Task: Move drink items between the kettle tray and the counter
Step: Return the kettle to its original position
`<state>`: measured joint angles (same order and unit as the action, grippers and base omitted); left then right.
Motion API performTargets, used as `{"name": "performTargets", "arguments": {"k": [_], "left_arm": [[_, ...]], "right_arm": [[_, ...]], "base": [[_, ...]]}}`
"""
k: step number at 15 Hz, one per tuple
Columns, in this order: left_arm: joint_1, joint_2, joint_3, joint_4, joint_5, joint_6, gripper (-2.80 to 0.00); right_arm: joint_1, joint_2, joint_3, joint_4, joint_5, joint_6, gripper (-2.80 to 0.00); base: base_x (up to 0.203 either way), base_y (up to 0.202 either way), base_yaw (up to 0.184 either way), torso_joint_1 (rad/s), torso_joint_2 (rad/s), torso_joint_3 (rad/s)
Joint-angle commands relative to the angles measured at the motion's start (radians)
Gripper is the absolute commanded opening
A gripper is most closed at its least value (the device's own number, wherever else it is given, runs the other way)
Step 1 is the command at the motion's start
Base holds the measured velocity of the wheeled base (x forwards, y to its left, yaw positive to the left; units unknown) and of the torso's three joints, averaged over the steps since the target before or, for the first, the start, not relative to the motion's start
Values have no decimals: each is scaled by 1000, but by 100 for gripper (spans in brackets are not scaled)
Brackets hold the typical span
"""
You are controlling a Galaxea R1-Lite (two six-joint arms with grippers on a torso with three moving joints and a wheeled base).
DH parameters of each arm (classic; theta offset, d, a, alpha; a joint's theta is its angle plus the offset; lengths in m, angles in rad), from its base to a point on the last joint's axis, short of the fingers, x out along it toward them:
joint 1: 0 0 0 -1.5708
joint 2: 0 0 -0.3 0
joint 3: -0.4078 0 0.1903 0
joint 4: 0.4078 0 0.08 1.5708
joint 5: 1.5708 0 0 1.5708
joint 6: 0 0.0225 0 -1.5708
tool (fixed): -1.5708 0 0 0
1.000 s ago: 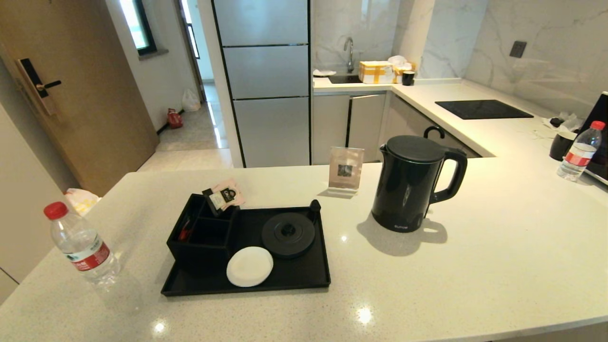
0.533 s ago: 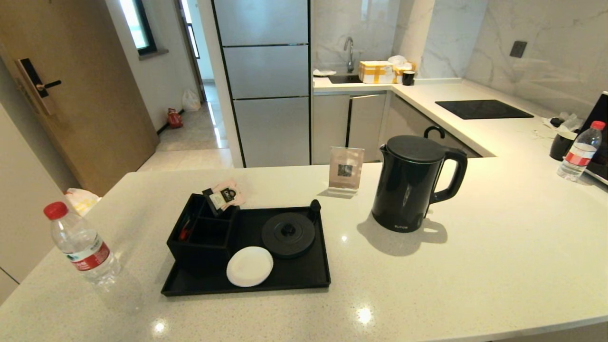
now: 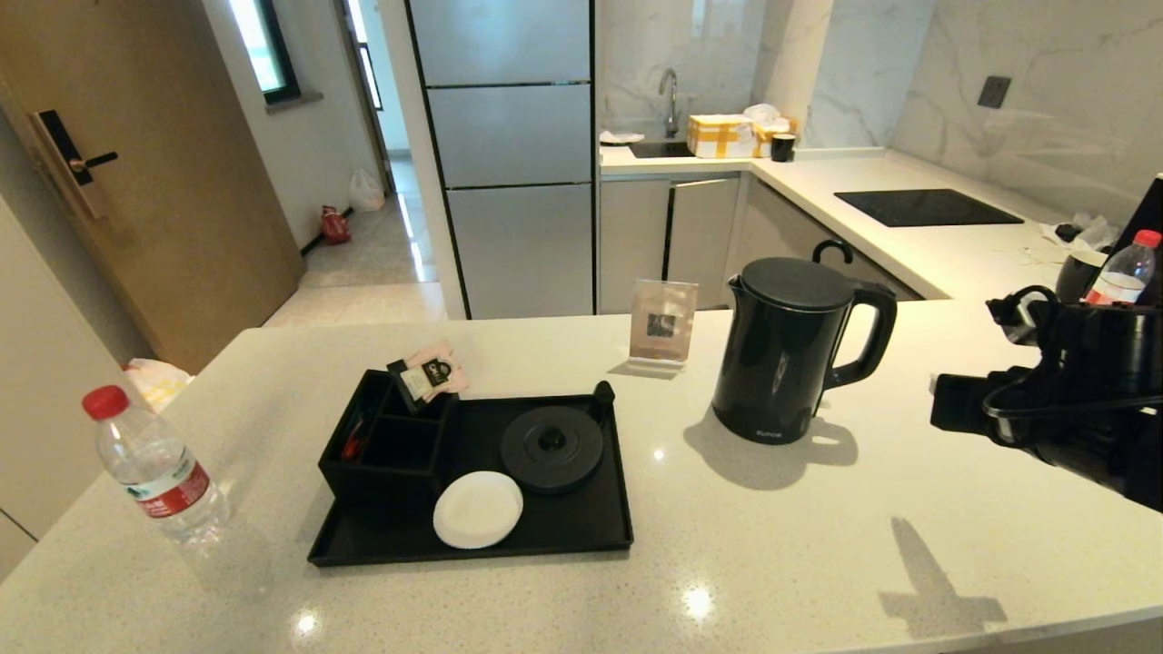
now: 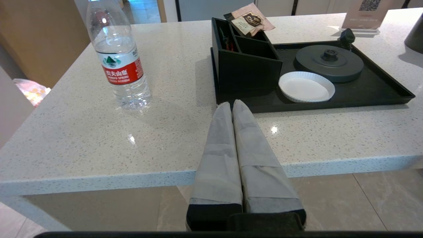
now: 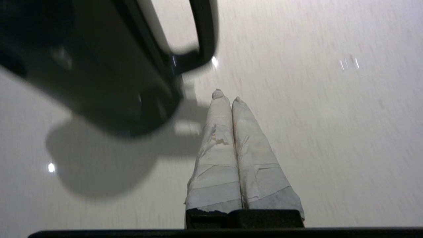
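Observation:
The tall black kettle (image 3: 790,350) stands on the pale speckled counter (image 3: 818,545), right of the black kettle tray (image 3: 563,531). The tray holds the round base (image 3: 551,448), a white disc (image 3: 477,509) and a divided box (image 3: 386,445). A water bottle (image 3: 154,468) with a red cap stands left of the tray. A second bottle (image 3: 1122,277) shows at the far right, half hidden behind my right arm (image 3: 1072,400). My right gripper (image 5: 226,96) is shut and empty above the counter, near the kettle (image 5: 99,66) handle. My left gripper (image 4: 232,105) is shut, before the counter's front edge.
A clear card stand (image 3: 661,322) stands behind the tray, beside the kettle. Sachets (image 3: 432,372) stick out of the divided box. A black hob (image 3: 925,207) and a black mug (image 3: 1077,268) are at the back right. The counter's front edge (image 4: 99,180) lies close under my left gripper.
My right arm has come into the head view from the right and now hangs to the right of the kettle, covering part of the far bottle. Nothing on the counter has moved.

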<state>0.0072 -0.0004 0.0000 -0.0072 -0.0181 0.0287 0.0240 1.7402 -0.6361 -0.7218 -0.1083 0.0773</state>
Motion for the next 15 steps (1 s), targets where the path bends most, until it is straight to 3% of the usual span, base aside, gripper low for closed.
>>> {"name": "performTargets", "arguments": {"k": [1, 5, 6, 15], "left_arm": [[0, 0, 0, 0, 0, 0, -280], [0, -1, 0, 0, 0, 0, -280], [0, -1, 0, 0, 0, 0, -280], [0, -1, 0, 0, 0, 0, -280]], "right_arm": [[6, 257, -96, -170, 20, 1, -280], [10, 310, -290, -90, 84, 4, -280], [10, 311, -295, -83, 88, 5, 0], [-15, 277, -310, -71, 106, 12, 0]], "base": [[0, 0, 0, 0, 0, 0], [0, 0, 0, 0, 0, 0], [0, 0, 0, 0, 0, 0], [0, 0, 0, 0, 0, 0]]}}
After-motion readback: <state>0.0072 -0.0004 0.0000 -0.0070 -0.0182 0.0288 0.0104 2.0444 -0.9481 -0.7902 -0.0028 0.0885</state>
